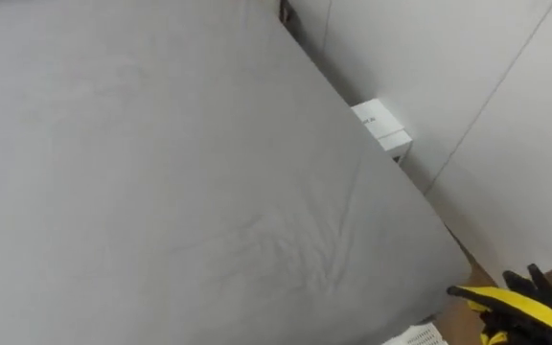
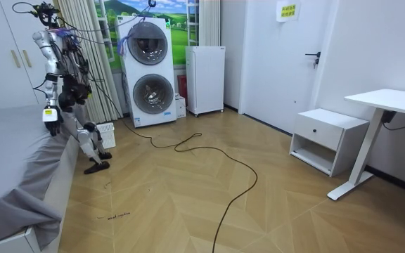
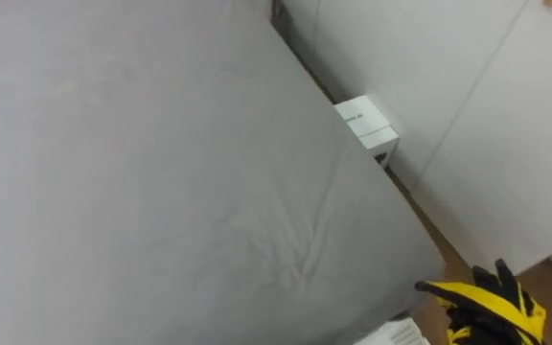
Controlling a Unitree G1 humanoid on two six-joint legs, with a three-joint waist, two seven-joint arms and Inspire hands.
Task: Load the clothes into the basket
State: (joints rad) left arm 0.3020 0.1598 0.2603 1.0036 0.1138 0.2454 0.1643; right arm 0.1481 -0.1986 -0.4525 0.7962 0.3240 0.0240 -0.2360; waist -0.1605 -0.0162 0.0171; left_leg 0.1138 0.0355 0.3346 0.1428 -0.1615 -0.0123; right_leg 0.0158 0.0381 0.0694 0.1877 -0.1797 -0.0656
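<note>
A yellow and black garment [image 1: 520, 307] shows at the lower right of the eye views, just past the corner of the grey bed [image 1: 180, 172]. The rim of a white basket [image 1: 420, 335] peeks in below it. In the room view I stand at the bed's corner [image 2: 20, 161], and the white basket [image 2: 106, 135] sits on the floor by my feet. My left hand [image 2: 50, 116] hangs beside the bed's edge. My right hand [image 2: 78, 91] is at my waist in a dark bundle, too small to read. What holds the garment is hidden.
A small white box [image 1: 381, 125] stands by the white wardrobe wall [image 1: 468, 77] behind the bed. Stacked washing machines [image 2: 148, 70], a white cabinet [image 2: 206, 79], a nightstand [image 2: 327, 139] and a desk [image 2: 385, 102] line the room. Open wooden floor lies to the room view's right.
</note>
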